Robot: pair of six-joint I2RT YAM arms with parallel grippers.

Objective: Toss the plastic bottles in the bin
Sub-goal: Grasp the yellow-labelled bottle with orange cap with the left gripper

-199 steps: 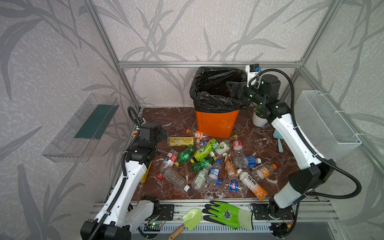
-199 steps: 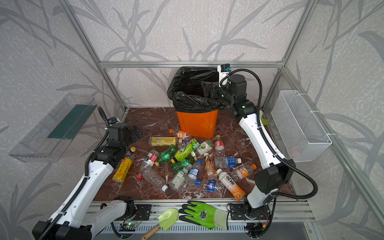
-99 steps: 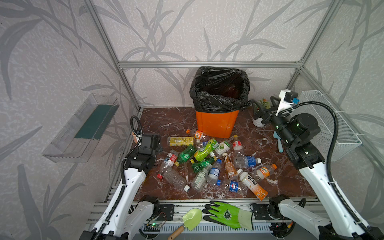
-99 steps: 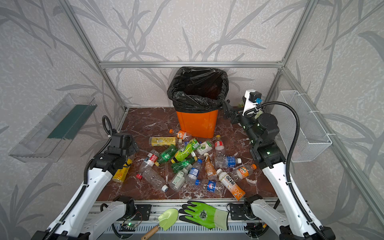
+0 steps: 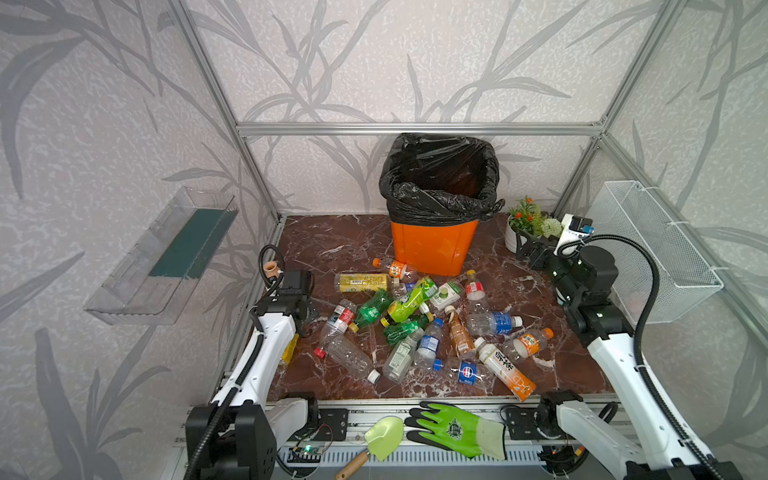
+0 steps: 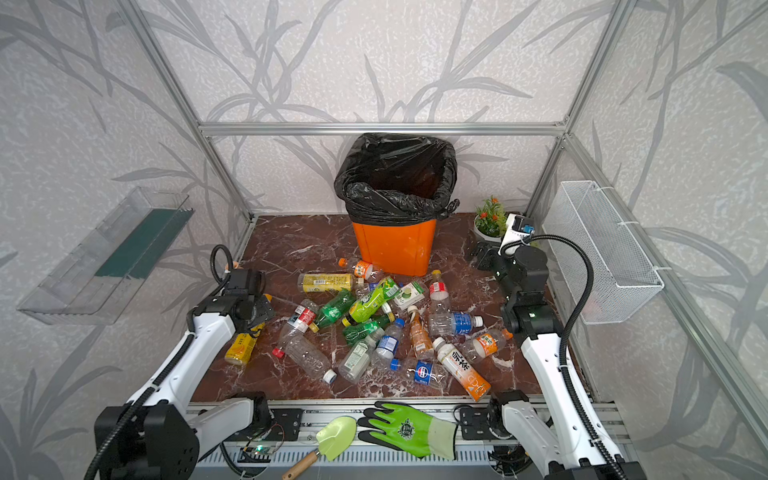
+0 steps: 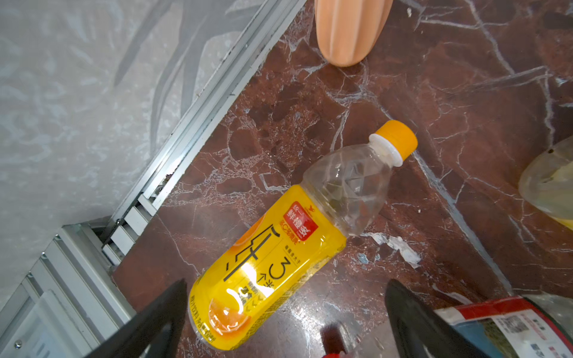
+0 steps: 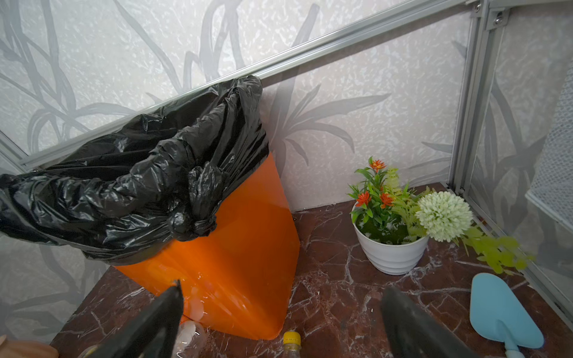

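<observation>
- In both top views the left gripper [image 5: 308, 321] hangs low at the left edge of the red-brown marbled counter [image 5: 332, 241]. It is directly above a clear plastic bottle with a yellow label [image 6: 240, 350], so the left arm is much the nearer one.
- The other plastic bottles [image 5: 415, 324] are thin-walled cylinders. They lie scattered from mid-counter up to the foot of the tall orange bin [image 5: 432, 249] at the back.
- The right gripper [image 5: 531, 249] hovers empty to the right of the bin.
- In the left wrist view the left gripper [image 7: 286, 283] is spread wide and clamps nothing.
- The yellow-labelled bottle's base lies between the jaws. Its long axis runs obliquely away toward an orange-yellow cap, so I judge a wrist turn would square the grip.
- Its label film is slick and its clear shoulder is faceted.
- A ribbed terracotta vase [image 7: 350, 31] stands beyond the cap, apart from it.
- In the right wrist view the released right gripper [image 8: 282, 286] frames the bin's smooth orange wall and crinkled glossy black liner [image 8: 124, 192].
- A white ribbed flower pot [image 8: 390, 254] and a pale blue trowel [image 8: 502, 313] sit nearby.
</observation>
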